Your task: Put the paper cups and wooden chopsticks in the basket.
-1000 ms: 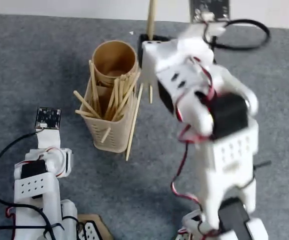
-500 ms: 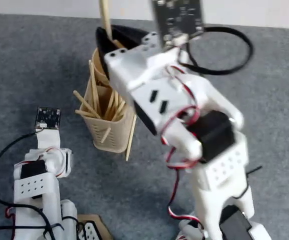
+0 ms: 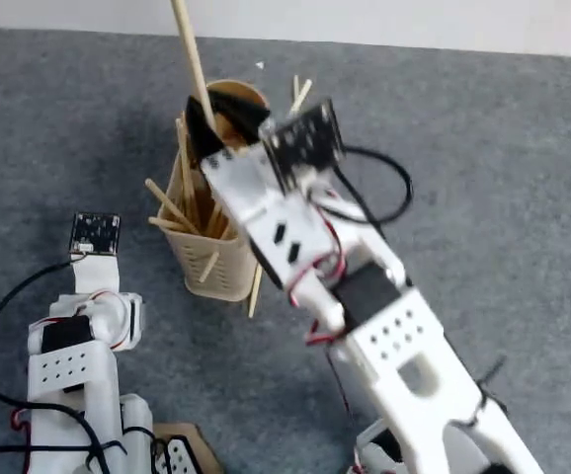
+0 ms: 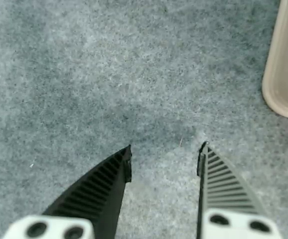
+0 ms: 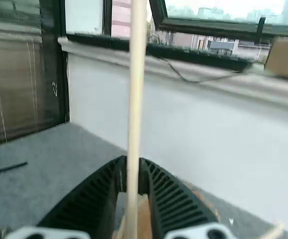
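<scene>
- The right hand (image 3: 213,136) is closed narrow on one long, pale wooden chopstick (image 3: 189,54). The stick stands nearly upright and rises well above the hand.
- In the right wrist view the stick runs between the two black ribbed fingers (image 5: 94,199).
- Directly below this hand stands the tall beige plastic basket (image 3: 216,272).
- The basket holds a brown paper cup (image 3: 249,94), just beside the hand, and a fanned bundle of thin wooden sticks (image 3: 182,197).
- A loose stick (image 3: 257,286) leans against the basket's outer wall, below the right hand.
- The left hand (image 4: 165,148) hangs low over the grey felt-covered table (image 4: 84,74). Its fingers are spread wide with nothing between them.
- The basket's rounded corner lies ahead of the left hand, apart from it.
</scene>
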Available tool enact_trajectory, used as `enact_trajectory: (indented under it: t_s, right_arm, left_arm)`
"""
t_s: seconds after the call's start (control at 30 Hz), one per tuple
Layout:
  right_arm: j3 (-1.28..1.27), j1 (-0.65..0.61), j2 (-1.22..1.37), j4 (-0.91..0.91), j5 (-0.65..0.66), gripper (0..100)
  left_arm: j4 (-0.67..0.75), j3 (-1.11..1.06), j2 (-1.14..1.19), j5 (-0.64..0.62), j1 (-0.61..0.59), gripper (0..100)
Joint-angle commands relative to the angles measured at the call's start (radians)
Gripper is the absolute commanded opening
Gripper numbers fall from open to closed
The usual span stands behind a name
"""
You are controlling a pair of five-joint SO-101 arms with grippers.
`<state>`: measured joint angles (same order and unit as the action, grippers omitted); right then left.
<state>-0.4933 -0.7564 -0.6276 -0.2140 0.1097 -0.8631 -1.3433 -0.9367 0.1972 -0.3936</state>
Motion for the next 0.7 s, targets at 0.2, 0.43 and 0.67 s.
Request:
enact_trajectory:
  t_s: [0.2,0.43,0.67]
  right_arm:
    - [-0.487,-0.010,-0.209,0.328,-0.066,0.5]
    - [-0.545,-0.008,-0.217,0.306,-0.097,3.6]
    - [-0.438,-0.010,-0.219,0.154,-0.101,19.3]
  left_arm:
    - [0.011,0.002,-0.001,0.009,0.013,23]
    - [0.012,0.002,-0.001,0.009,0.013,23]
    - [0.014,0.008,-0.001,0.009,0.013,23]
